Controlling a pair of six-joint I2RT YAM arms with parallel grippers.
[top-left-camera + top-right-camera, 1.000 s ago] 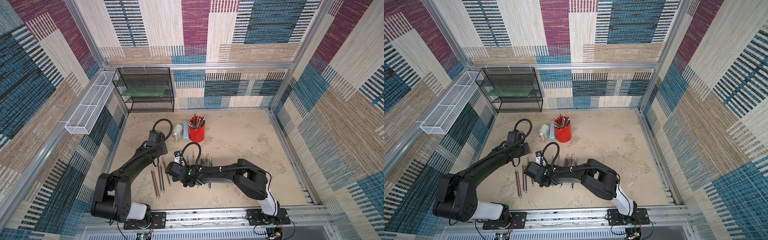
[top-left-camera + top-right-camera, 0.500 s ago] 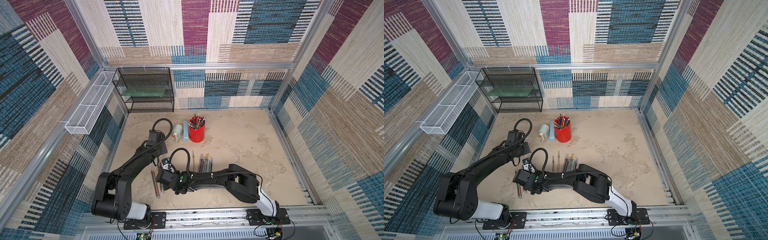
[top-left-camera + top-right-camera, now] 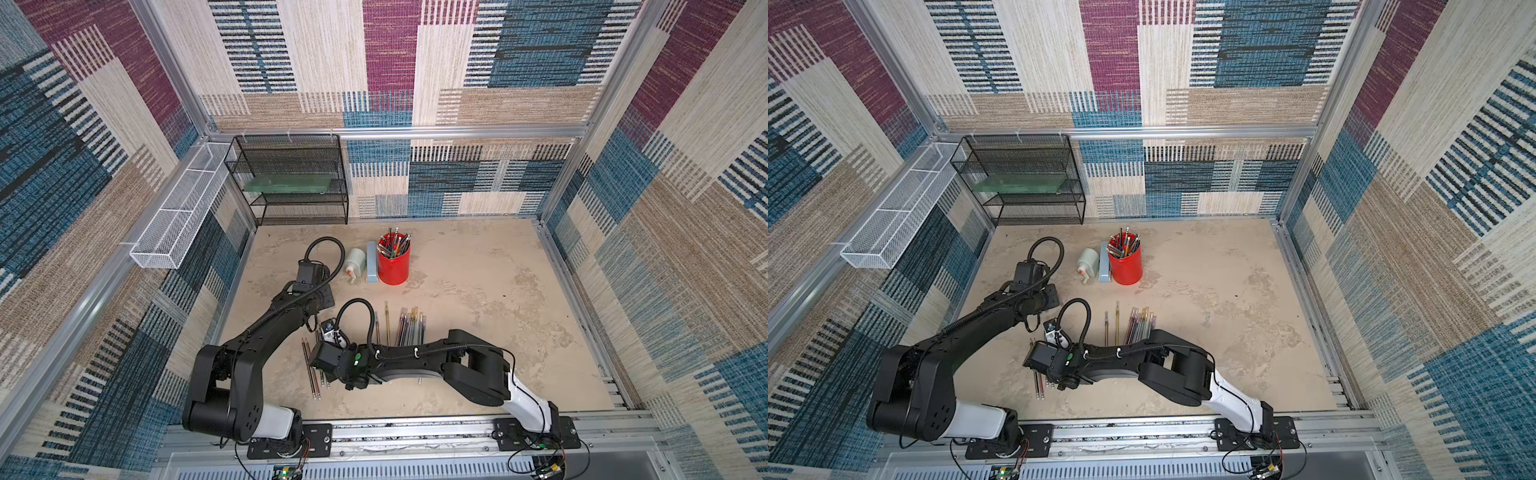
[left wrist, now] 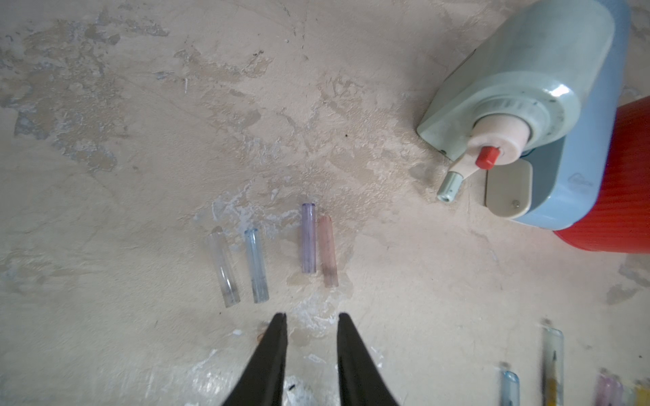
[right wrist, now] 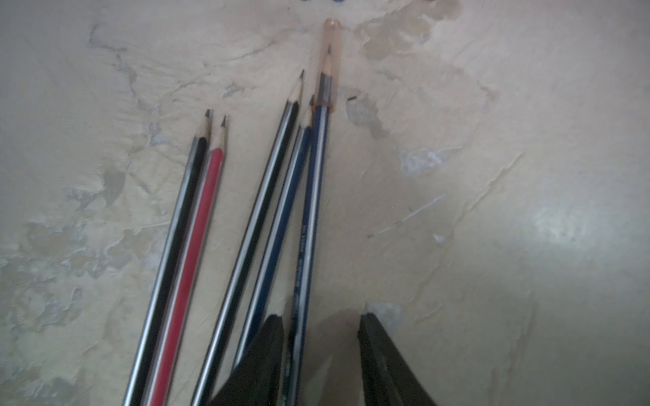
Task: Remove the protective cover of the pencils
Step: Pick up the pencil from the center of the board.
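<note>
Only my right wrist camera shows the blue-striped pencil (image 5: 314,211), translucent orange cap (image 5: 329,45) on its tip, lying on the beige tabletop (image 5: 475,182) between the right gripper's (image 5: 320,316) parted jaws. My left wrist camera shows four loose translucent plastic caps (image 4: 308,239) ahead of the left gripper's (image 4: 311,315) narrow, empty jaws.

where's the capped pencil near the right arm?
Right wrist view: the capped blue pencil lies beside four bare pencils, its shaft passing between the right end effector's open jaws.
</note>
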